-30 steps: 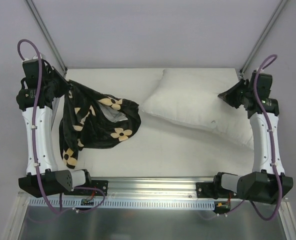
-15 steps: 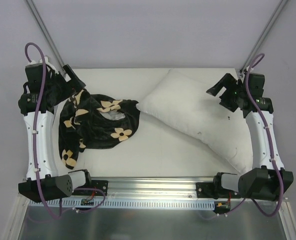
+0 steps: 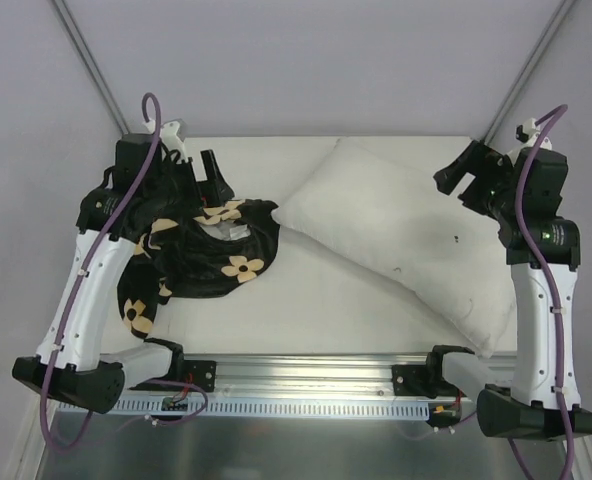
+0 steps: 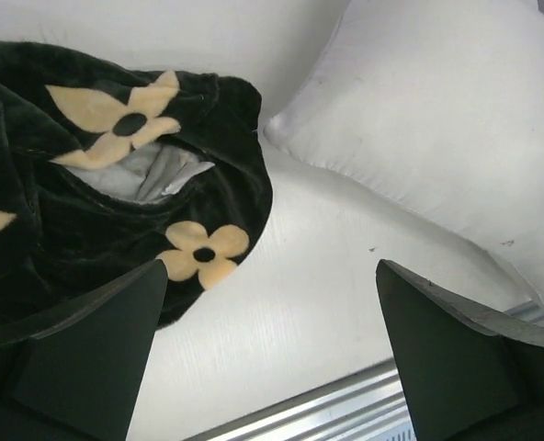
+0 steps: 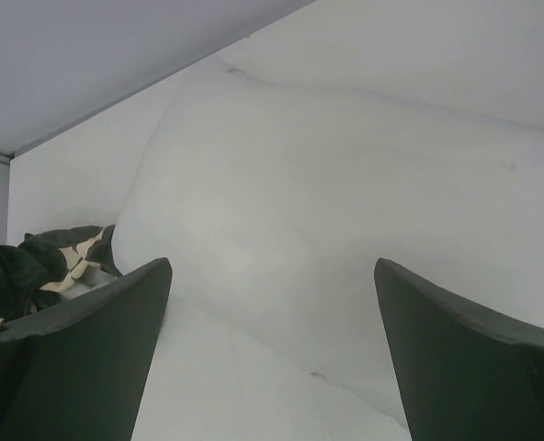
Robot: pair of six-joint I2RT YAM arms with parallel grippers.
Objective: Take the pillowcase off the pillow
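The black pillowcase [image 3: 201,255] with tan flowers lies crumpled on the left of the table, also in the left wrist view as the pillowcase [image 4: 97,211]. The bare white pillow [image 3: 396,240] lies diagonally from centre to the right front, apart from the pillowcase; it fills the right wrist view as the pillow [image 5: 345,220]. My left gripper [image 3: 204,168] hangs open above the pillowcase's far edge, nothing between its fingers [image 4: 88,349]. My right gripper [image 3: 459,173] is open above the pillow's right end, holding nothing, fingers [image 5: 465,358] wide apart.
The white table top [image 3: 316,310] shows between pillowcase and pillow. A metal rail [image 3: 306,375] runs along the near edge with both arm bases. Slanted frame poles [image 3: 86,70] rise at the back corners.
Both grippers opened, letting go of pillowcase and pillow. The left arm swung right over the pillowcase, which settled crumpled. The right arm lifted away; the pillow dropped onto the table.
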